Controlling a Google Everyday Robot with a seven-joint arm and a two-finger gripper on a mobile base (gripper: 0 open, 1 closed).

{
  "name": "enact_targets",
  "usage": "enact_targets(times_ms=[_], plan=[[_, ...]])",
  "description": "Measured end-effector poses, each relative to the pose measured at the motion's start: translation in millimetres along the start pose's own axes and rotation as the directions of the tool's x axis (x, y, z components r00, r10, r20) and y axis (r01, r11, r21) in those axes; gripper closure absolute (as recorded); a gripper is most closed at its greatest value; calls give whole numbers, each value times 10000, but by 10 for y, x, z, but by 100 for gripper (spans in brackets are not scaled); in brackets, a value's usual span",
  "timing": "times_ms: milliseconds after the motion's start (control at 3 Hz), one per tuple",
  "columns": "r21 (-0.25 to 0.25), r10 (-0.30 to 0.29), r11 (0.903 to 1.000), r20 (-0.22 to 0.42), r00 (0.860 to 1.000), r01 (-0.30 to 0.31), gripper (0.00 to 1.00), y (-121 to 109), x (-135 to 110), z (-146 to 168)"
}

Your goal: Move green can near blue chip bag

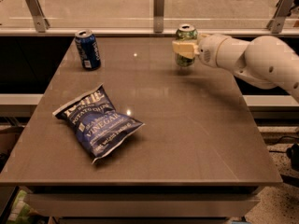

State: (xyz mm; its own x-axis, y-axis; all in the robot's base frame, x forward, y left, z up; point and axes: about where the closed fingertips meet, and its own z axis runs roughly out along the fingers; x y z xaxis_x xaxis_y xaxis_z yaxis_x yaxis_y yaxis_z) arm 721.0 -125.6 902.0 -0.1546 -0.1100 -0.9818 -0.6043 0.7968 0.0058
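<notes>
My gripper (185,50) pinches the green can (187,33), far back and right of the blue chip bag (96,121)

- A single view sits high above the near edge of the tabletop (196,139), looking down and across to the far edge.
- It stands back enough to take in all four edges.
- The gripper (185,50) reaches in from the right near the far edge, fingers (183,48) clasping the green can (186,33).
</notes>
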Motion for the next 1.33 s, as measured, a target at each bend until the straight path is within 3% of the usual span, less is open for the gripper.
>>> enact_targets(times_ms=[667, 1333], plan=[[-453, -304, 9985, 4, 9995, 303, 100, 265, -218, -373], [-339, -523, 9980, 80, 9986, 526, 100, 760, -173, -833]])
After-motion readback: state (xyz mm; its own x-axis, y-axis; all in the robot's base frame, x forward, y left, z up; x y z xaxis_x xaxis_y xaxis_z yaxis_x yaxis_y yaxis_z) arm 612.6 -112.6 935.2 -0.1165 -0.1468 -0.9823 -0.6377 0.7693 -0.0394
